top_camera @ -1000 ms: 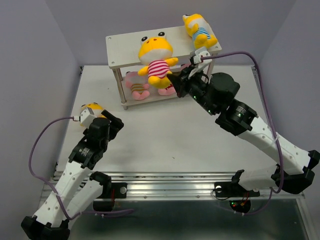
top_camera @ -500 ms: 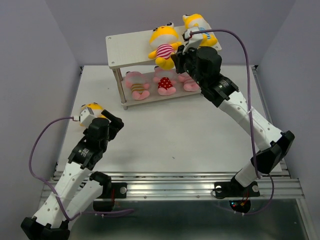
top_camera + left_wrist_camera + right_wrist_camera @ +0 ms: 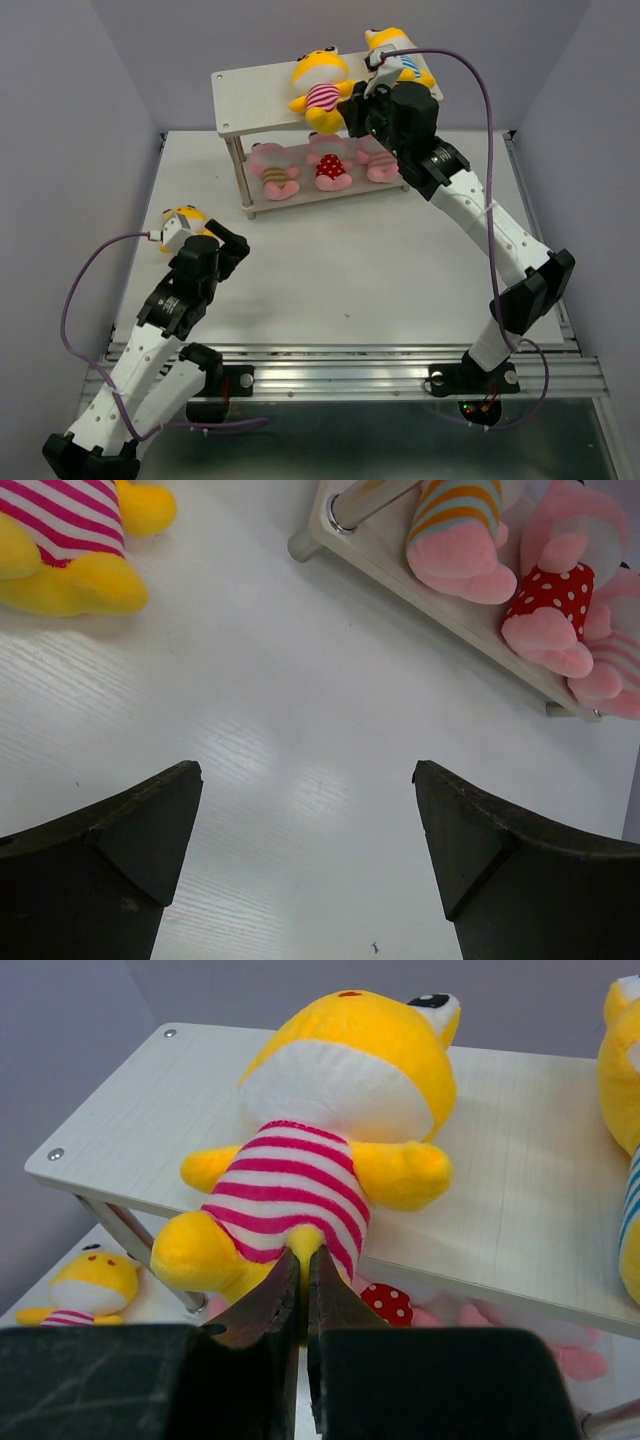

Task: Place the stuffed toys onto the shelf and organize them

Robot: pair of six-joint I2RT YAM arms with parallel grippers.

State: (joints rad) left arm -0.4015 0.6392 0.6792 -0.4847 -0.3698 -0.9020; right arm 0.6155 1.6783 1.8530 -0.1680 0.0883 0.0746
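Top external shows six stuffed toys and one shelf (image 3: 250,95). Two lie on its top board, a pink-striped yellow toy (image 3: 318,85) with its legs over the front edge and a blue-striped yellow toy (image 3: 400,60) at the right end. Three sit in a row on the lower board, a yellow-striped pink toy (image 3: 273,168), a red dotted pink toy (image 3: 328,168) and a pink-striped pink toy (image 3: 378,162), and a sixth yellow toy (image 3: 183,217) lies on the table (image 3: 350,260) beside the left arm. Of the two pincers, the right gripper (image 3: 301,1260) is clenched on one of the pink-striped yellow toy's legs, and the left gripper (image 3: 306,770) hangs spread wide above the table, holding nothing.
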